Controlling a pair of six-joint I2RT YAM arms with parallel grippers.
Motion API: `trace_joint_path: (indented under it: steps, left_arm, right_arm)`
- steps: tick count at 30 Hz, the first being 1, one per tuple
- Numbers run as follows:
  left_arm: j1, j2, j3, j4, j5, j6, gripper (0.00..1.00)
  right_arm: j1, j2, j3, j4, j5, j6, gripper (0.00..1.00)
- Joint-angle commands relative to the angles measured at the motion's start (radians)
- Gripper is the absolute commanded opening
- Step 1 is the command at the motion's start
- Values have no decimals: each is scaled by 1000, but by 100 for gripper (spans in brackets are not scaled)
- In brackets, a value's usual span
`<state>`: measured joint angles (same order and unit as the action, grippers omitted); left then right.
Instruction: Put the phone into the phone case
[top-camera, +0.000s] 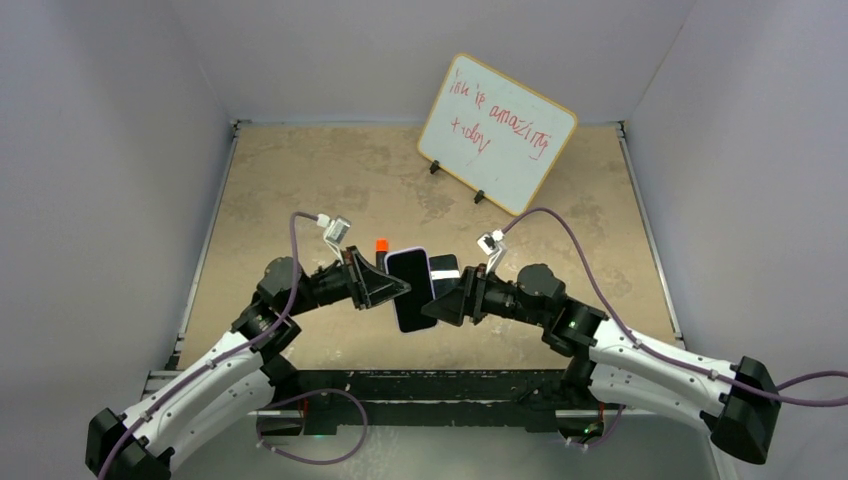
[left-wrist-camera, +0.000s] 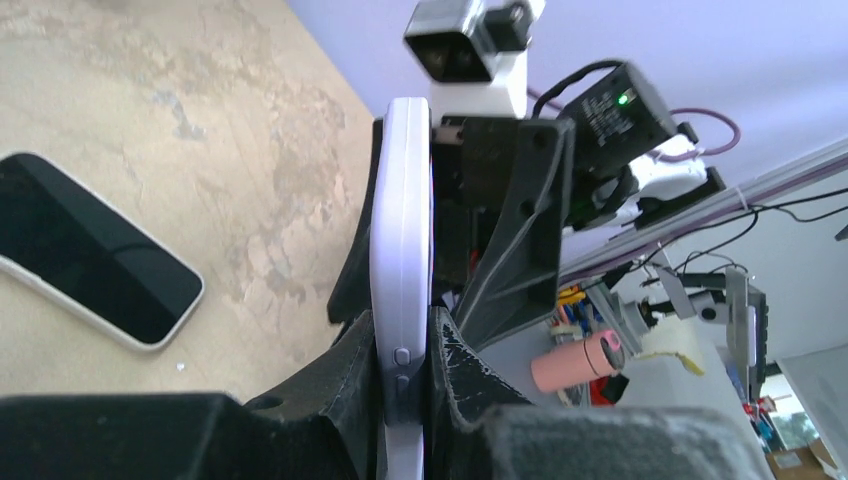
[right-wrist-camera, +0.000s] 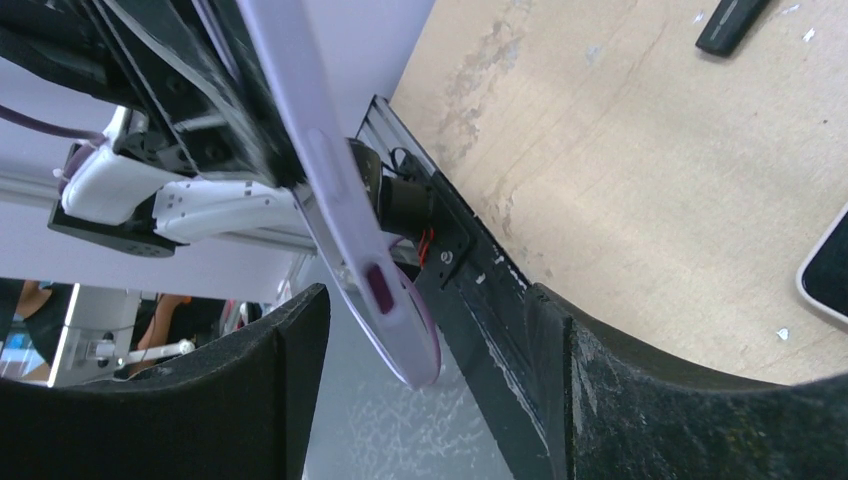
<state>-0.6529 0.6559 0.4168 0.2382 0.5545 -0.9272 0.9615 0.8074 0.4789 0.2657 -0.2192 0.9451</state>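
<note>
My left gripper (top-camera: 400, 290) is shut on the phone case (top-camera: 411, 288), holding it above the middle of the table. In the left wrist view the lavender case (left-wrist-camera: 402, 230) stands edge-on, pinched between the two black fingers (left-wrist-camera: 455, 365). The phone (left-wrist-camera: 92, 250) lies flat on the table with its black screen up; from the top view it (top-camera: 444, 266) is half hidden behind the case. My right gripper (top-camera: 430, 306) faces the case from the right. It (right-wrist-camera: 432, 296) is open, and the case's lower end (right-wrist-camera: 385, 300) hangs between its fingers without touching either.
A whiteboard (top-camera: 497, 132) with red writing leans at the back right. A black marker with an orange cap (top-camera: 381, 244) lies just behind the left gripper and shows as a dark bar (right-wrist-camera: 733, 24) in the right wrist view. The table's metal front rail (right-wrist-camera: 440, 235) runs below the case.
</note>
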Motion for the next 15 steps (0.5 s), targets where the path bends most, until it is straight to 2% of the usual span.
trace_joint_path:
  steps: [1,4,7,10,14,15]
  left_arm:
    - [1,-9,25,165,-70,-50,0]
    - [2,14,36,179,-73,-49,0]
    - [1,18,33,182,-94,-44,0]
    - [1,12,28,158,-126,-30,0]
    - [2,4,29,97,-176,14,0]
    - [2,4,30,74,-188,26,0]
  right_arm:
    - [3,17,-19,115,-70,5,72]
    - [3,37,-27,160,-96,20,68]
    - [3,45,-35,187,-108,43,56]
    - [3,46,-50,216,-112,72,36]
    - [3,54,-41,184,-86,101,0]
    - [3,56,-39,184,-83,110,0]
